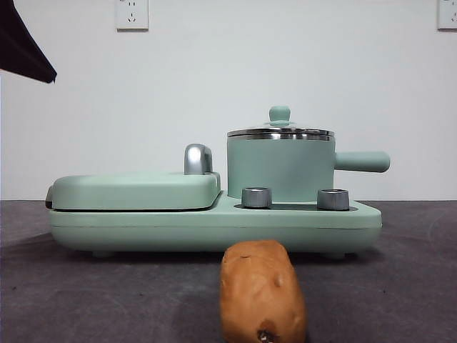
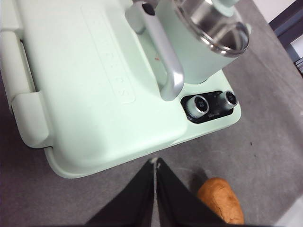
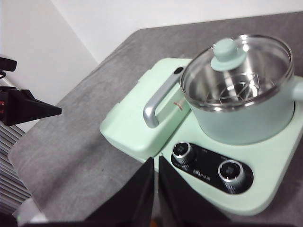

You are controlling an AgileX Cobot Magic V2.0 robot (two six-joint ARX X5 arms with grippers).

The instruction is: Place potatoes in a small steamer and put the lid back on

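Resting at bottom centre of the front frame, potato [image 1: 262, 291] lies on the dark table [image 1: 107, 300], apart from the cooker base [image 1: 214, 229]. Glass lid [image 1: 280, 130] covers the steamer [image 1: 280, 168] (must come off first). Left gripper [image 2: 155, 163] and right gripper [image 3: 155, 161] both pinched closed, empty, poised above.

Lighting evenly and softly from above, casting only a faint shadow under the appliance [image 1: 214, 221] onto the dark surface [image 1: 107, 300]. Glinting brightly off the lid [image 3: 236, 66] and the steel handle [image 2: 163, 56] in the wrist views. Washing out the pale cover [image 2: 85, 85]. Blurring slightly on the potato [image 1: 262, 293] nearest the front lens.
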